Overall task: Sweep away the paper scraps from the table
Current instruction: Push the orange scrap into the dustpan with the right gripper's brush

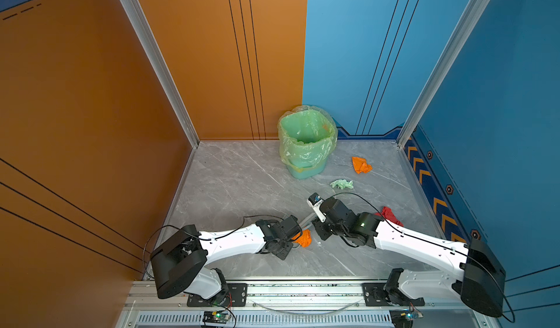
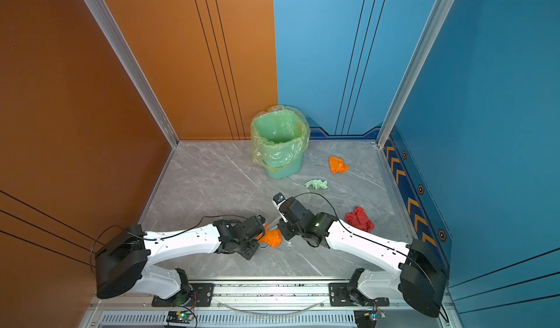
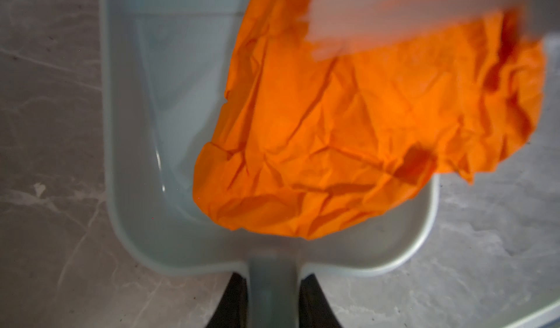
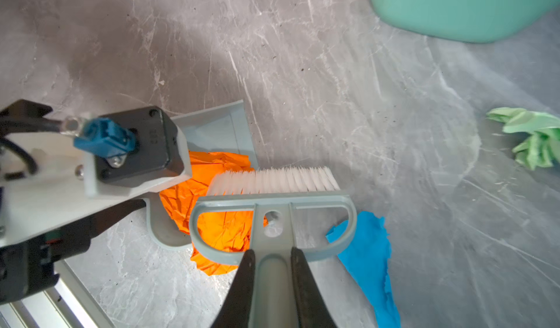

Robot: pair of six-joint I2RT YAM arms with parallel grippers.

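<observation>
Grey marble-patterned table, orange wall and blue wall behind: the crumpled orange paper wad sits mostly inside the pale grey plastic dustpan, one edge over its rim. Hold the pan's lip flat on the table and draw the white-bristled grey hand brush toward the pan's back wall in one short stroke, so the wad cannot spring out. Your left gripper is clamped on the dustpan handle, your right gripper on the brush handle. Loose on the table lie a second orange wad, a pale green wad, a red wad and a bright blue wad.
</observation>
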